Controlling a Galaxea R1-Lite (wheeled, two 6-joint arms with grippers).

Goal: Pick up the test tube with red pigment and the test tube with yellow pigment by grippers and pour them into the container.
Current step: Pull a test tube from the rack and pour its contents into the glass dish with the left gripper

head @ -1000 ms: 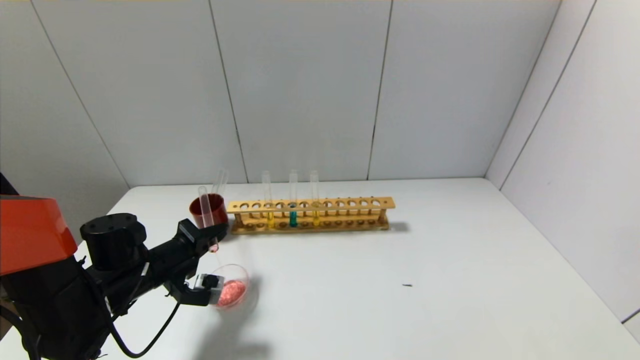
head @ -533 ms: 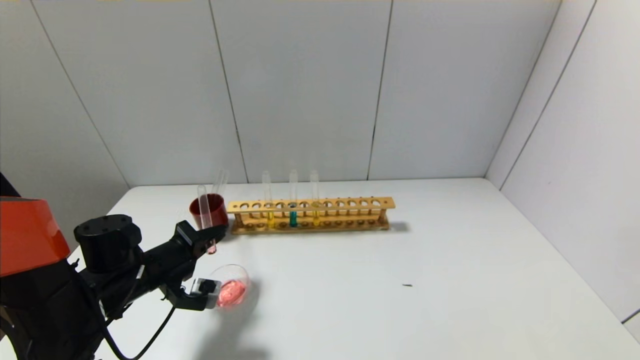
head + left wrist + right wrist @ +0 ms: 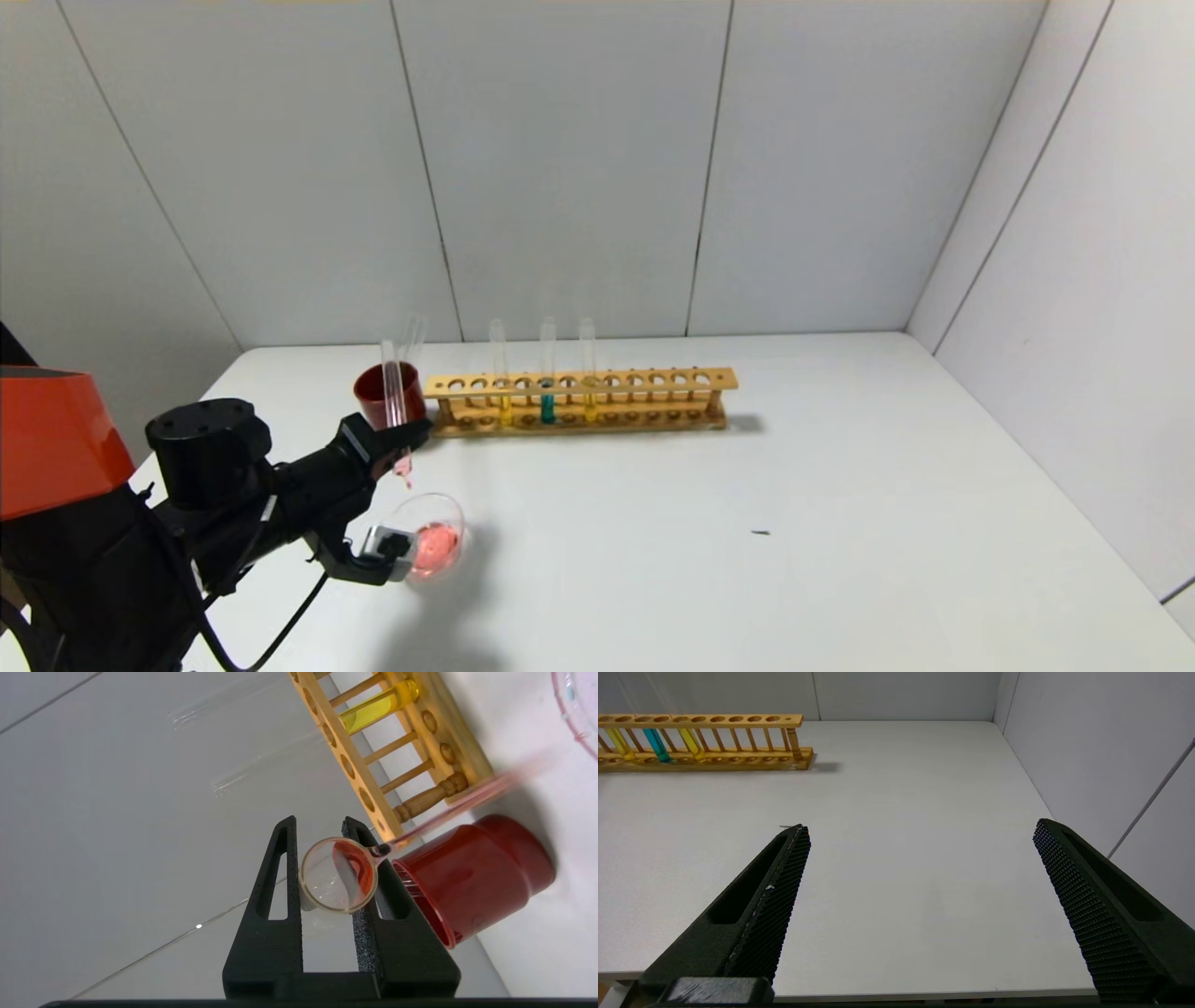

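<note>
Since half a second ago the left gripper [image 3: 403, 439] has swung the test tube with red pigment [image 3: 396, 411] nearer to vertical, its rounded bottom now up in front of the dark red cup [image 3: 378, 397] and its open mouth pointing down toward the container [image 3: 428, 537]; the arm itself has barely shifted. Its fingers [image 3: 280, 877] are closed on the tube (the left wrist view looks straight into the tube's open mouth [image 3: 338, 874], pinched between the two black prongs); only a trace of red shows at the tube's low end. That container sits on the white bench [image 3: 747, 523] at the near left, just below and nearer than the tube, with pink-red liquid pooled in it; the gripper's small white-grey box hides part of its left rim.

Behind, the wooden rack [image 3: 579, 401] stands along the far side of the bench, just right of the cup; it holds a test tube with yellow pigment [image 3: 502, 392], a teal-liquid tube [image 3: 547, 392] and a second yellow tube [image 3: 588, 390], all upright in every other hole toward the rack's left end. An empty glass tube [image 3: 412, 338] leans in the cup.

Over at the near right, the right gripper [image 3: 920, 868] hangs above bare bench with its fingers spread wide, holding nothing.
</note>
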